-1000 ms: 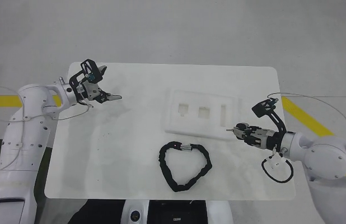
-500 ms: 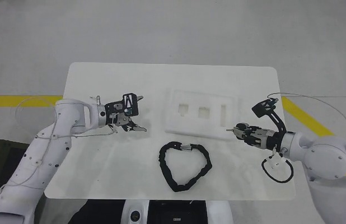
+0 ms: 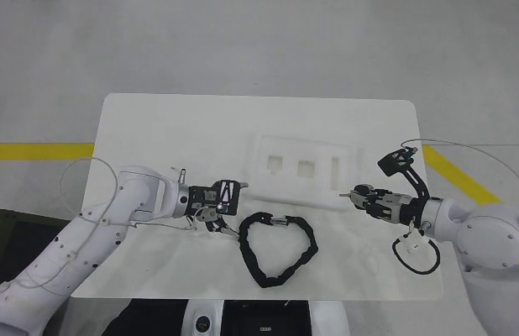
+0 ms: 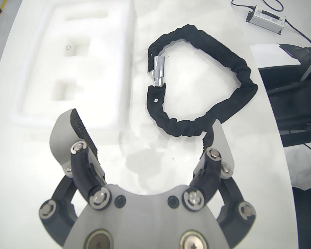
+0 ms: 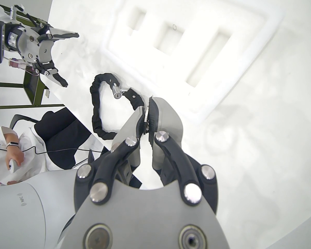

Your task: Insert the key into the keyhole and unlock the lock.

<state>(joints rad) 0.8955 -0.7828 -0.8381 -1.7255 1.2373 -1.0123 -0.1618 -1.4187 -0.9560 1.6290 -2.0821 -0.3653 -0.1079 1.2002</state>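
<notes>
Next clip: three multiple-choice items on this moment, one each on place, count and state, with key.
1. The chain lock lies: A in a foam tray recess; B on the table beside the tray; C hanging off the table edge.
2. The tray's recesses number: A two; B five; C three.
3. The left gripper is: A open; B shut on the chain; C shut on the tray.
B, it rests on bare tabletop; C, three cut-outs show; A, its jaws stand apart, nothing between.

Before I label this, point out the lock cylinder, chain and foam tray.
lock cylinder (image 4: pixel 159 71): left wrist view, chrome barrel.
chain (image 4: pixel 241 73): left wrist view, black sleeve.
foam tray (image 4: pixel 124 53): left wrist view, rim.
</notes>
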